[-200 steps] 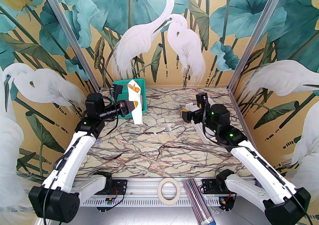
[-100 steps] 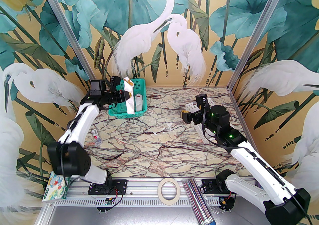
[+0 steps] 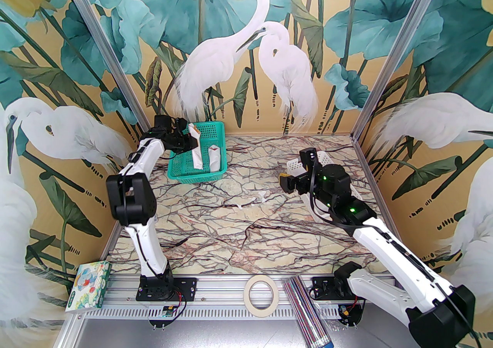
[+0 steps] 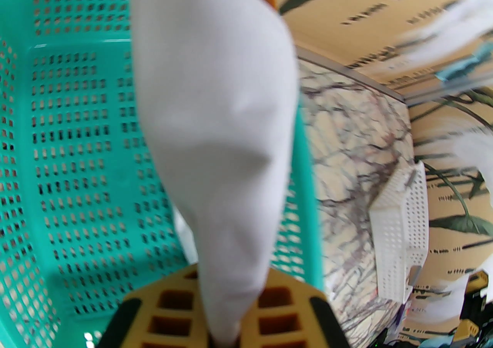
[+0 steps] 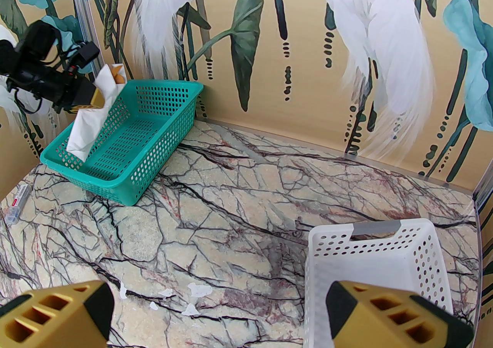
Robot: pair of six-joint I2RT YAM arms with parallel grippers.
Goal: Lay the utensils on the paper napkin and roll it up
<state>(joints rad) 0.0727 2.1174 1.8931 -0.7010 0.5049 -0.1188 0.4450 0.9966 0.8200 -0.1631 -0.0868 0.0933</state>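
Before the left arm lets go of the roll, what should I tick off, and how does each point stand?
1. left gripper shut on the napkin roll: ok.
2. Orange utensil tips poke from the roll's top, none seen slipping out: ok.
3. Roll's lower end is inside the rim of the green basket: ok.
4. Lower end resting on the basket floor: cannot tell.
5. The other white bundle lies to the right in the basket, apart from the held roll: ok.
6. right gripper open, holding nothing, by the white basket, away from the drop: ok.
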